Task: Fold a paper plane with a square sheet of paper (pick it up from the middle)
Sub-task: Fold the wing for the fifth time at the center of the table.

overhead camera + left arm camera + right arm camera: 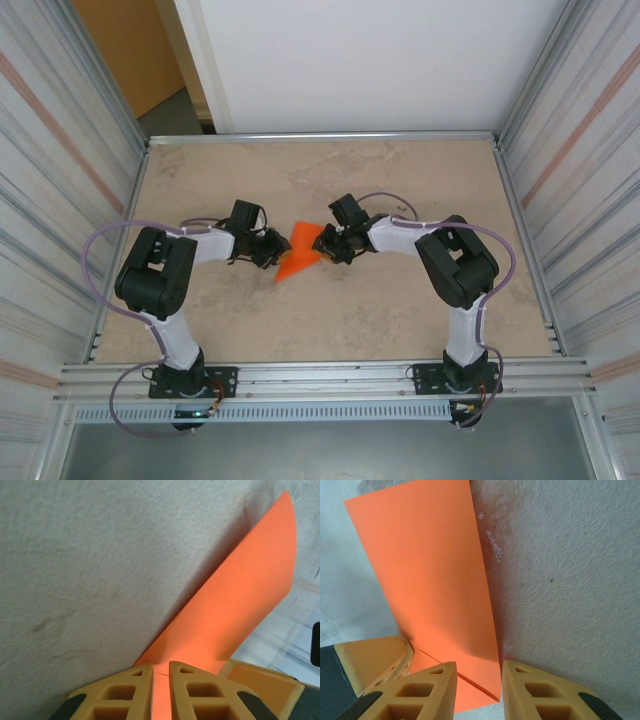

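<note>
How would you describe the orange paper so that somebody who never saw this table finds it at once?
Look at the middle of the beige table, where the left gripper and the right gripper nearly meet. Between them sits the sheet of paper, bent, not flat. It is the one bright orange thing there.

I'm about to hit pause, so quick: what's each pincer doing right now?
Left pincer: almost shut around the orange paper; whether it actually pinches it cannot be told.
Right pincer: open, straddling the paper's corner.
</note>
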